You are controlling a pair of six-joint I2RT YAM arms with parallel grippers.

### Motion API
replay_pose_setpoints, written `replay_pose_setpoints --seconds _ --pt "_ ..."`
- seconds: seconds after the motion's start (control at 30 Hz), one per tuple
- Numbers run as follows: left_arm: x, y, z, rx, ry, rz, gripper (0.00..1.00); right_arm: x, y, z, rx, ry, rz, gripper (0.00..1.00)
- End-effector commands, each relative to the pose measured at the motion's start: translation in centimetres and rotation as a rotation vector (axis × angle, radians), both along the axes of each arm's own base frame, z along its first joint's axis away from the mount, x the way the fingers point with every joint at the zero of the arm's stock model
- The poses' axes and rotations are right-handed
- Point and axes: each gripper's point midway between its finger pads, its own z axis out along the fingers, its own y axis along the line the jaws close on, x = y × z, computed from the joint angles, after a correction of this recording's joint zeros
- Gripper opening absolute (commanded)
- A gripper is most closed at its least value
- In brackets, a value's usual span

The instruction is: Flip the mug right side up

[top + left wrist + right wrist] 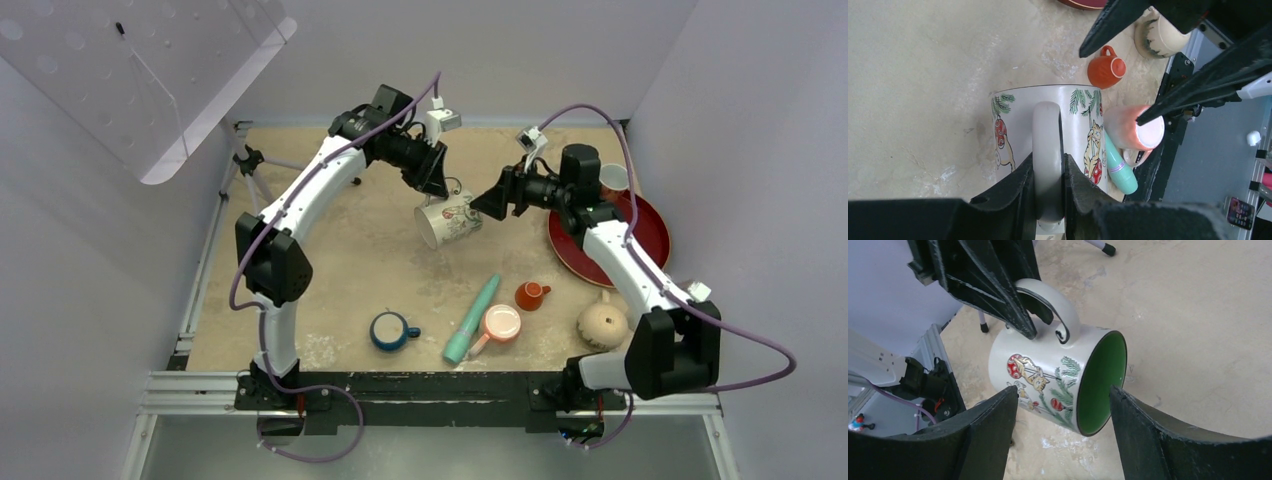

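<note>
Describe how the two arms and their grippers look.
The left arm and right arm have white rounded links between bulky black joints, with a purple cable looping along each. The left gripper and right gripper are black, with two flat, tapering fingers. A small white box sits on each wrist.

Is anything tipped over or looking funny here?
Yes. The white Christmas mug hangs sideways in the air. The left gripper pinches it by its handle, and its green mouth points sideways, not up. The right gripper waits open beside it. The round beige mug near the right arm's base seems to sit bottom-up.
</note>
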Motion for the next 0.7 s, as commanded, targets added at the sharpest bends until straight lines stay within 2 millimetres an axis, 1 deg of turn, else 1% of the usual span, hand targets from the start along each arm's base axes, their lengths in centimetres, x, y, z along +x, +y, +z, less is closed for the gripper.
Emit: replay_pose_setpoints --seconds 0.0,0.03,0.1,0.17,0.23,0.3,0.37,0.43,0.47,0.53,0.57,0.6,0.63,0.67 --pt "-2.0 -0.4 8.7 -0.179 -0.167 -0.094 0.0 0.2 0.6 -1.6 0.011 -0.007 0.059 0.72" --pt "-2.2 -0.5 8.7 -0.183 -0.162 -0.099 0.0 0.0 0.8 -1.8 0.023 0.003 0.076 0.74" --pt "-2.4 -0.7 8.9 -0.195 -0.153 -0.106 0.0 -0.4 1.5 -1.5 0.054 0.004 0.102 0.74" --pt "-2.4 -0.9 9.1 -0.207 -0.148 -0.106 0.0 -1.3 2.6 -0.6 0.091 -0.02 0.159 0.74" --pt "-2.2 -1.1 9.4 -0.22 -0.151 -0.099 0.0 -3.1 4.4 0.8 0.145 -0.041 0.245 0.72" --pt "-1.7 -1.4 9.6 -0.228 -0.149 -0.085 0.0 -4.7 5.8 1.7 0.187 -0.057 0.322 0.68" --pt "-1.4 -1.6 9.8 -0.236 -0.157 -0.082 0.0 -5.8 6.8 2.2 0.206 -0.063 0.379 0.61" --pt "-1.3 -1.7 9.7 -0.243 -0.137 -0.07 0.0 -6.3 7.3 2.3 0.21 -0.059 0.412 0.52" --pt "-1.2 -1.7 9.7 -0.244 -0.132 -0.068 0.0 -6.3 7.3 2.3 0.207 -0.06 0.416 0.42" --pt "-1.2 -1.7 9.5 -0.238 -0.133 -0.062 0.0 -6.0 7.2 2.5 0.182 -0.073 0.395 0.17" --pt "-0.9 -1.4 9.4 -0.226 -0.142 -0.05 0.0 -5.4 6.9 2.2 0.155 -0.061 0.35 0.0" --pt "-0.7 -1.2 9.1 -0.211 -0.147 -0.036 0.0 -4.7 6.7 2.1 0.125 -0.058 0.301 0.0" --pt "-0.6 -0.9 8.8 -0.192 -0.15 -0.02 0.05 -3.9 6.3 1.9 0.092 -0.056 0.244 0.0" --pt "-0.4 -0.6 8.5 -0.169 -0.179 -0.024 0.24 -3.2 5.8 1.4 0.05 -0.041 0.191 0.0"
